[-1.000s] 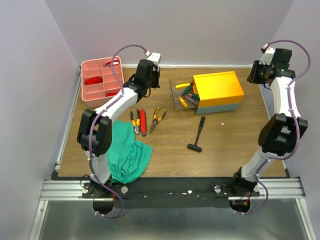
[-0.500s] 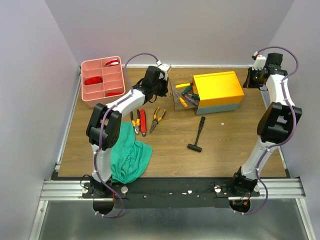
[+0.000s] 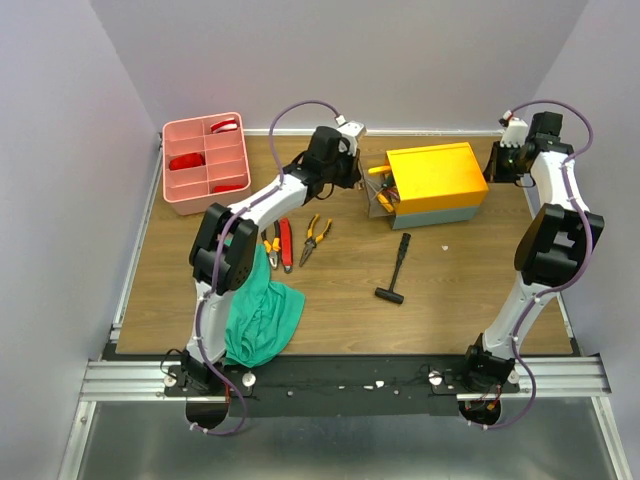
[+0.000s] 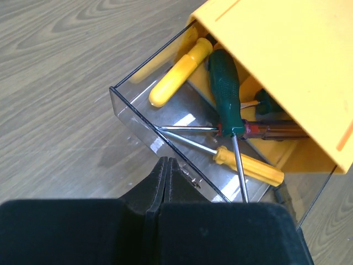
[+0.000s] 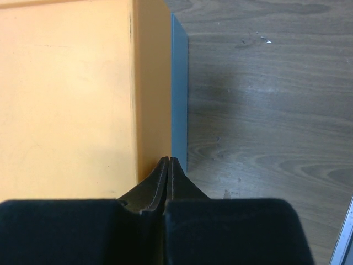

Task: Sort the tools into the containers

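Note:
The toolbox (image 3: 437,178) has a yellow top and a grey base, and its clear drawer (image 3: 378,202) sticks out to the left. In the left wrist view the drawer (image 4: 144,132) holds two yellow-handled screwdrivers (image 4: 176,77) and a green-handled screwdriver (image 4: 225,91). My left gripper (image 3: 346,166) (image 4: 165,160) is shut and empty, with its tips against the drawer's front wall. My right gripper (image 3: 497,165) (image 5: 168,160) is shut and empty, pressed against the toolbox's right side (image 5: 149,83). Two pliers (image 3: 286,243), a red tool and a black hammer (image 3: 397,268) lie on the table.
The pink divided tray (image 3: 205,160) stands at the back left with red-handled items in it. A green cloth (image 3: 262,310) lies at the front left by the left arm's base. Walls enclose the table on three sides.
My left gripper has swung right to the drawer front, and the drawer has slid partway into the toolbox. My right gripper has come down against the toolbox's right side.

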### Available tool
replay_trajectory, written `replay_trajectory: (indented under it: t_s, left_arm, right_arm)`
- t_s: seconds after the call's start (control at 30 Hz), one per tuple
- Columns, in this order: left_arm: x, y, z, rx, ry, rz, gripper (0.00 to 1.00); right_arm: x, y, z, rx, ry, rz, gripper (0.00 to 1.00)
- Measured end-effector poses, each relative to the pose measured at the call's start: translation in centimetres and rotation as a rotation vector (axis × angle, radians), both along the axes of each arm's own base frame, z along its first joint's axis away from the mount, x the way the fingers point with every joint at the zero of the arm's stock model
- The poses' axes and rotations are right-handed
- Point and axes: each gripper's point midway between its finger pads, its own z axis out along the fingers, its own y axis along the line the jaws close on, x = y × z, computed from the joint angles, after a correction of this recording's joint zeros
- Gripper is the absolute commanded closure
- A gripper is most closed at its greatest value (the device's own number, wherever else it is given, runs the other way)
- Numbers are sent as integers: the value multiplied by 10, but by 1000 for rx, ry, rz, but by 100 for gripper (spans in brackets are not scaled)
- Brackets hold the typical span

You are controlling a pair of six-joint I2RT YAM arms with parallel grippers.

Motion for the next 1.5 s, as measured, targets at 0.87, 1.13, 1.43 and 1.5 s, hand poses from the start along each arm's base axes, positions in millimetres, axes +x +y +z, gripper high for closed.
replay_trajectory:
  t_s: [0.87, 1.13, 1.43, 1.5]
  left_arm:
    - [28, -82, -13, -119, -44, -118, 100]
    - [24, -79, -26, -66, -42, -61, 46]
    - [-3, -30, -28, -17, 85, 89, 40]
    - [-2, -29, -23, -40, 95, 110, 39]
  right_arm:
    - [-42, -9, -12, -85, 101, 29, 91]
    - [-44, -45, 1, -264, 99, -91, 91]
    - [-24, -36, 119, -254, -271, -147, 86]
    - [-20, -18, 142, -215, -346, -98, 86]
